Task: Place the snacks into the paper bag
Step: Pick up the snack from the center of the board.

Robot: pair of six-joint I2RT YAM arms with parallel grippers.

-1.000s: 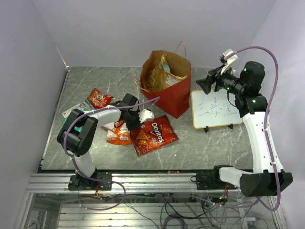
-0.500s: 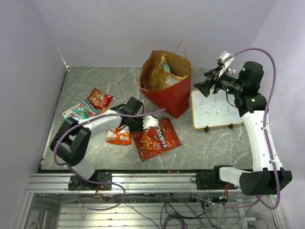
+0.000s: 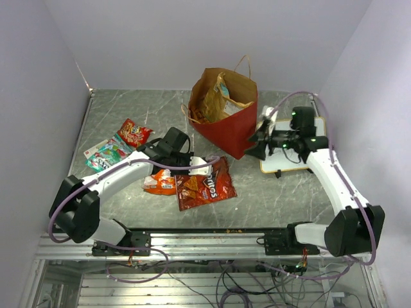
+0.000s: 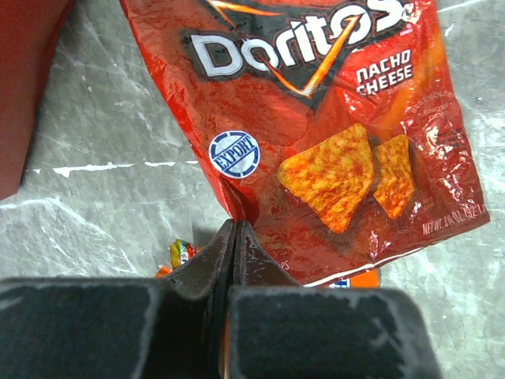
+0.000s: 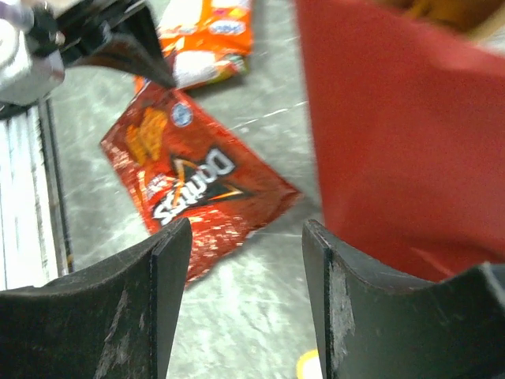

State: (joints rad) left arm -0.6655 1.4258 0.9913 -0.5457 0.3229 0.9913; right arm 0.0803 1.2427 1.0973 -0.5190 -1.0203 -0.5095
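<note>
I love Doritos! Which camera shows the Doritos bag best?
The left wrist view: the Doritos bag nearly fills it, logo and chips sharp, its edge pinched by the left gripper. The top external view shows it small; the right wrist view shows it blurred.

Two arms, mine: left arm (image 3: 122,174) and right arm (image 3: 332,174), white link shells, black joint housings, small green lights (image 3: 297,116) on my right joints. Lilac cables (image 3: 297,93) loop alongside. My gripper fingers (image 5: 162,300): matte black, scuffed.

Doritos packet (image 4: 316,142): glossy crinkled foil | paper bag (image 3: 232,131): matt paper | table (image 3: 289,192): smooth marbled stone
</note>
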